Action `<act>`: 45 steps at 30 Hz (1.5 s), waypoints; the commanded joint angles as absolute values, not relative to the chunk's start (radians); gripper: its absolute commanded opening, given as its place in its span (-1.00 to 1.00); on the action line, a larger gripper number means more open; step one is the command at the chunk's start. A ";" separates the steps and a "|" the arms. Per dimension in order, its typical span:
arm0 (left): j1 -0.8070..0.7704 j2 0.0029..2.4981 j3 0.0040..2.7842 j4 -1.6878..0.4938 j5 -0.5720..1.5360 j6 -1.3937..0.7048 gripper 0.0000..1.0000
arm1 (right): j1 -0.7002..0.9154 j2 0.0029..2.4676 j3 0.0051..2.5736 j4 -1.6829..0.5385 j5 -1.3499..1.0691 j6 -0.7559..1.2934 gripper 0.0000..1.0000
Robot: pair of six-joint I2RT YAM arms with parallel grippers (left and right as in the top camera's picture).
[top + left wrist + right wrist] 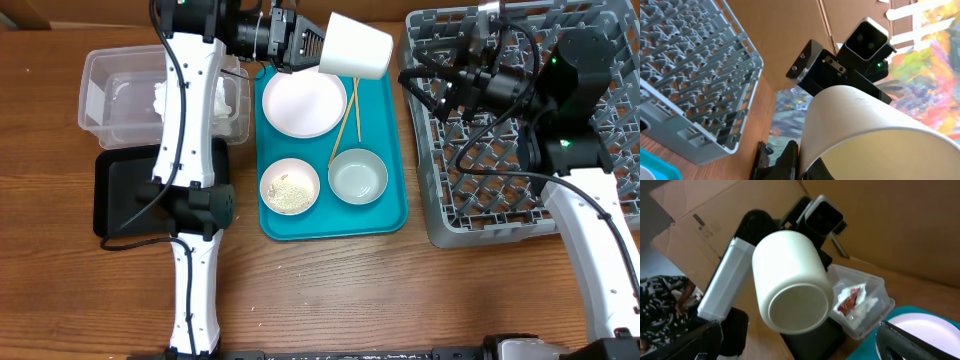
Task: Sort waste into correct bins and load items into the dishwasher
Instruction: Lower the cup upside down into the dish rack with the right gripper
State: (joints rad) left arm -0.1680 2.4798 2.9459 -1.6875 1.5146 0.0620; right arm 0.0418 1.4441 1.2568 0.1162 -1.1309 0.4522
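White cup [355, 47] hangs clear of the table, tipped on its side: mouth toward the left gripper [316, 45], base toward the right gripper [418, 85]. Left gripper is pinching the cup wall at the rim; exact finger placement is hidden behind the cup in the left wrist view. Right gripper is spread wide and empty, with the cup straight ahead of its fingertips, near but apart. Reads as a hand-over on the way to the grey rack [480, 215], which lies under the right gripper. Risks, as judged: (1) a rim pinch on a smooth cup is a weak hold; a jolt could let it pivot or slip. (2) Below the left gripper sit the pink plate [303, 103] and the chopsticks [345, 125] on the teal tray [390, 215]; a dropped cup would strike them or roll into the gap between tray and rack. (3) Right fingers must straddle the round body; closing off-centre could squeeze the cup out sideways. (4) Left letting go before the right has closed means a drop. (5) The two wrists are close; a further advance could knock fingers together. Rice bowl [290, 186], back toward the base from the left gripper, is not yet emptied.
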 commanded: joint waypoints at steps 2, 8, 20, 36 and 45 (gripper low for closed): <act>-0.198 2.465 2.947 -1.690 1.568 0.075 -0.92 | 0.070 1.471 1.276 0.172 -1.146 0.536 0.99; -0.231 2.465 2.947 -1.690 1.567 0.075 -0.92 | 0.111 1.489 1.276 0.218 -1.138 0.536 0.98; -0.249 2.465 2.947 -1.690 1.556 0.075 -0.92 | 0.111 1.489 1.276 0.254 -1.139 0.555 0.52; -0.197 2.464 2.948 -1.674 1.555 0.075 0.44 | 0.035 1.487 1.276 0.161 -1.137 0.554 0.05; -0.052 2.400 2.950 -1.581 1.201 0.066 0.56 | -0.126 1.407 1.277 -0.357 -0.928 0.402 0.06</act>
